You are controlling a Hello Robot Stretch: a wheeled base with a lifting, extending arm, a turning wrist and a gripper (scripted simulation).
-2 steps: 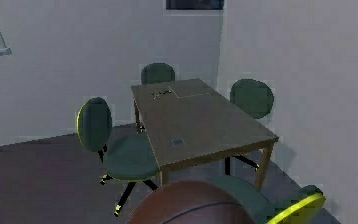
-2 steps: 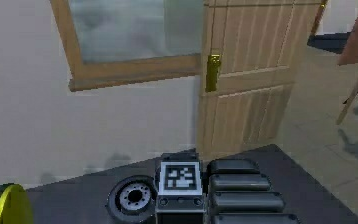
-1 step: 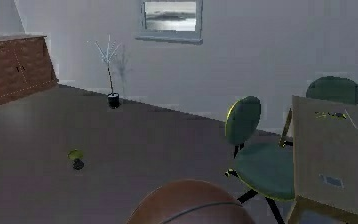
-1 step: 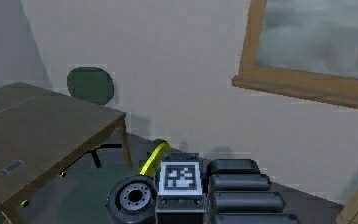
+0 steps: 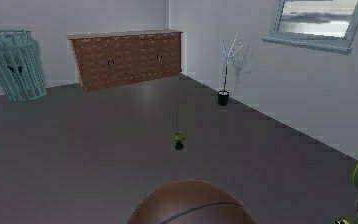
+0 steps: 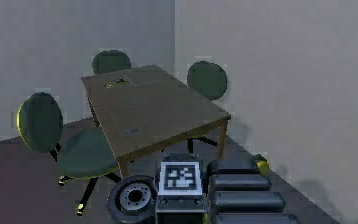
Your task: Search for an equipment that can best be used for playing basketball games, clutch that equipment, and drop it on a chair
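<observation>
**Basketball close by, a chair on the arm's side**

The basketball point(image 5: 192, 203) is at the bottom middle of the forward view, very near to the robot. It is a brown-orange sphere with thin dark seams, and its skin looks somewhat glossy. In the arm side view the gripper point(image 6: 135, 198) is at the bottom edge, right of the white marker square point(image 6: 182, 178). I cannot make out its far end, but it grips the ball.

I judge that the step in hand is to bring the ball to a chair. The nearest chair point(image 6: 79, 150) is at the lower left of the arm side view. It has a round back and a wide seat, both dark green and padded-looking, on thin legs. A round ball will roll off such a seat easily. So I would carry it over the middle of the seat and let it go low, not from high.

I would also keep the arm away from the table point(image 6: 157, 105) in the centre. Its flat brown wooden top has a hard corner just beside that chair.
</observation>
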